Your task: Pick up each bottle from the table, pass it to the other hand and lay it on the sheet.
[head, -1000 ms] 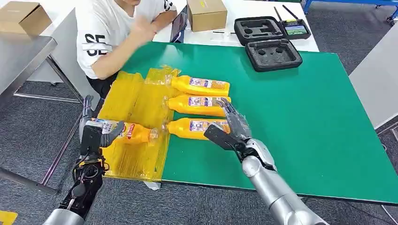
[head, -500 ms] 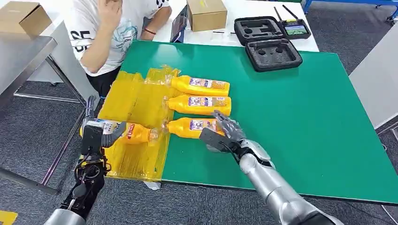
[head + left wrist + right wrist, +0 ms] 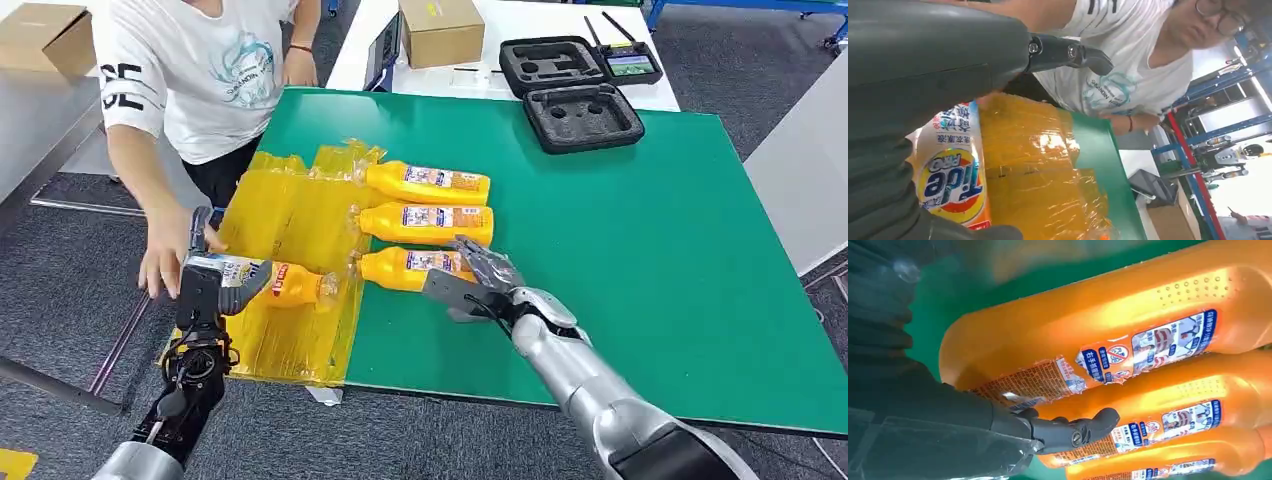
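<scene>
Bottle [image 3: 272, 282] stayed gripped in left hand [image 3: 205, 285] over sheet [image 3: 290, 215]; right hand [image 3: 470, 280], fingers apart, had dropped onto nearest bottle [image 3: 412, 268], next pickup beginning

Looking like a robotics lab/test workshop: green work table [image 3: 640, 250] sitting on grey carpet, foam-lined equipment cases [image 3: 580, 115] w/ a screen controller [image 3: 630, 63], cardboard boxes [image 3: 440, 30], blue metal racking [image 3: 1208, 135] standing behind.
</scene>
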Action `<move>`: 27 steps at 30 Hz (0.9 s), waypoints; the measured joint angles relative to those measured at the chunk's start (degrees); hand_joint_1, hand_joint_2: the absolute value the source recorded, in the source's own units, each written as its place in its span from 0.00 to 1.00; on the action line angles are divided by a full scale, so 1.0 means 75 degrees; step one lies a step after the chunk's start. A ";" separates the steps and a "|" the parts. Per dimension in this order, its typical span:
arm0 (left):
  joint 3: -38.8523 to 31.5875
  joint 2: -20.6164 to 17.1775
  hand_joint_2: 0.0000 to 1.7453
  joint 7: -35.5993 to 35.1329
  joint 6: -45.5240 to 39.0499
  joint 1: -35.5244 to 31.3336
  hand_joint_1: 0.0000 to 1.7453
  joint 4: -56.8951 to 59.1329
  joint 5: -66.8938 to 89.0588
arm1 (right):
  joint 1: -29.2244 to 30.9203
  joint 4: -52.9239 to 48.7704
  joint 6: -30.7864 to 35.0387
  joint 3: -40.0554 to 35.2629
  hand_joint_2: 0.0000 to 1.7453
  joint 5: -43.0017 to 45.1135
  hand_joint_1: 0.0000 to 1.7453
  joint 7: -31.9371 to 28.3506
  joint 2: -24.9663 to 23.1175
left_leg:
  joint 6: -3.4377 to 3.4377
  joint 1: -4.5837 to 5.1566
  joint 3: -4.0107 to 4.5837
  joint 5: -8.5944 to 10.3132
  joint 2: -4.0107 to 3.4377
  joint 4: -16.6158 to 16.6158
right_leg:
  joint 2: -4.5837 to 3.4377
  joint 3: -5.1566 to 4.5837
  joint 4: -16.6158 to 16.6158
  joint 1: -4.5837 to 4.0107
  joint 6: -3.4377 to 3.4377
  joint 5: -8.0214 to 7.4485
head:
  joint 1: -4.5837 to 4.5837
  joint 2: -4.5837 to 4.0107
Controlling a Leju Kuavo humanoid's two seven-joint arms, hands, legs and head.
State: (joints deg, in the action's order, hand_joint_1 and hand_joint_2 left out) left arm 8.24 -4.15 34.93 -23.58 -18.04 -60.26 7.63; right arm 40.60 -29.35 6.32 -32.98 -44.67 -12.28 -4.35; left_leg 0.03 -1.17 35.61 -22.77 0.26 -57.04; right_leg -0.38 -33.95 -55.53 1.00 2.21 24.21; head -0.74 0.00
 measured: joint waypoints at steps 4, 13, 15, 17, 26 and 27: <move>0.0006 0.0000 1.00 0.0000 0.0012 0.0001 0.00 0.0000 -0.0070 | 0.0060 0.0064 -0.0020 -0.0017 1.00 0.0093 0.00 0.0000 0.0006 | 0.0000 0.0001 0.0000 0.0000 0.0000 0.0000 | -0.0001 -0.0001 0.0000 0.0001 0.0000 0.0000 | 0.0000 0.0000; 0.0047 0.0000 1.00 0.0000 0.0017 -0.0011 0.00 0.0064 -0.0105 | 0.0150 0.0084 -0.0117 -0.0044 1.00 0.0195 0.00 -0.0012 0.0015 | 0.0000 0.0000 -0.0002 0.0000 0.0000 -0.0001 | -0.0002 -0.0002 0.0000 -0.0001 0.0000 0.0000 | 0.0000 0.0000; 0.0047 0.0000 1.00 0.0000 0.0017 -0.0014 0.00 0.0064 -0.0111 | 0.0152 0.0087 -0.0122 -0.0047 1.00 0.0201 0.00 -0.0015 0.0015 | 0.0000 0.0000 -0.0001 0.0000 0.0000 -0.0001 | -0.0002 -0.0002 0.0000 -0.0001 0.0000 0.0000 | 0.0000 0.0000; 0.0055 0.0000 1.00 0.0000 0.0015 -0.0024 0.00 0.0070 -0.0117 | 0.0164 0.0084 -0.0187 -0.0047 1.00 0.0224 0.00 -0.0035 0.0015 | 0.0000 0.0000 -0.0001 0.0000 0.0000 -0.0001 | -0.0002 -0.0002 0.0000 -0.0001 0.0000 0.0000 | 0.0000 0.0000; 0.0108 0.0000 1.00 -0.0035 0.0015 -0.0046 0.00 0.0128 -0.0251 | 0.0337 0.0175 -0.0793 -0.0207 1.00 0.0285 0.98 0.0053 0.0003 | 0.0000 0.0000 -0.0005 0.0000 -0.0003 -0.0001 | -0.0003 -0.0001 0.0000 -0.0001 0.0000 0.0000 | 0.0000 0.0000; 0.0114 0.0000 1.00 -0.0044 0.0015 -0.0046 0.00 0.0128 -0.0283 | 0.0366 0.0201 -0.0872 -0.0251 1.00 0.0277 0.98 0.0140 0.0003 | 0.0000 0.0000 -0.0006 0.0000 -0.0004 -0.0001 | -0.0003 -0.0001 0.0000 -0.0001 0.0000 0.0000 | 0.0000 0.0000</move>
State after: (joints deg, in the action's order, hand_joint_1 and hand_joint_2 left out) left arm 9.09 -4.15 34.60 -23.47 -18.38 -59.30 5.51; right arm 43.34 -27.85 -0.22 -34.86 -42.60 -11.23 -4.33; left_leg 0.03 -1.17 35.56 -22.77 0.23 -57.05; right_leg -0.40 -33.96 -55.53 0.99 2.21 24.21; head -0.74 0.00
